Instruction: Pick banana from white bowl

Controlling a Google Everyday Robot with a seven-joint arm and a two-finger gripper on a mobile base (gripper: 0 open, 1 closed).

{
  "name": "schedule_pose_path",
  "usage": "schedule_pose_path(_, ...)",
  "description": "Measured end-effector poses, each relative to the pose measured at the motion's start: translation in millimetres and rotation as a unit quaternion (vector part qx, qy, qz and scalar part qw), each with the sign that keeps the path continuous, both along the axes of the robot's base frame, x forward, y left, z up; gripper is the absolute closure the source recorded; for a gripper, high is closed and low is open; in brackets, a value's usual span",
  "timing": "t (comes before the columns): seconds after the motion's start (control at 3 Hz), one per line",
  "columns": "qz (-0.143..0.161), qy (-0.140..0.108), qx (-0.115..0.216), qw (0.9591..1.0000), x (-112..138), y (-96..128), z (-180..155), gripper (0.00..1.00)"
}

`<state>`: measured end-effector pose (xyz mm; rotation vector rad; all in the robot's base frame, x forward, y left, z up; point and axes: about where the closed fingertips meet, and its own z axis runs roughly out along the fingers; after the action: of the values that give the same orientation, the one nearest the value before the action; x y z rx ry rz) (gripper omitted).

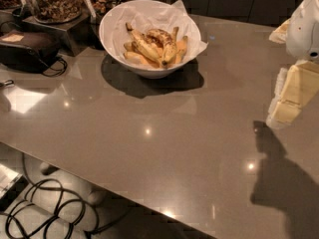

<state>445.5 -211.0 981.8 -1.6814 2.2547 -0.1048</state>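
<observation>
The white bowl (110, 40) stands at the back of the grey table, lined with crumpled white paper and holding several bananas. The banana (160, 35), plump and heavily brown-speckled, lies on top of the pile near the bowl's middle, with paler bananas around it. My gripper (280, 117) hangs at the right edge of the view, above the table and far to the right of the bowl, pointing down and to the left. It holds nothing that I can see.
Glass jars of dark snacks (56, 0) stand on a metal stand at the back left. A black device with a cable (27, 49) lies left of the bowl. The table's front edge (99, 183) runs diagonally, with cables on the floor below (40, 213).
</observation>
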Motion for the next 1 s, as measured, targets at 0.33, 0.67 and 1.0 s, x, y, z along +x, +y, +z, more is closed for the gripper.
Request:
schedule_pose_path(0.33,-0.013,0.011,-0.008,0.9998,17.7,10.6,2.2,0.0)
schedule_pose_path(0.67,0.014,0.035,0.007,0.9993,33.4,30.5,-1.6,0.0)
schedule_pose_path(1.0,0.015,0.035,0.009,0.9992,34.7,31.5,-1.5,0.0)
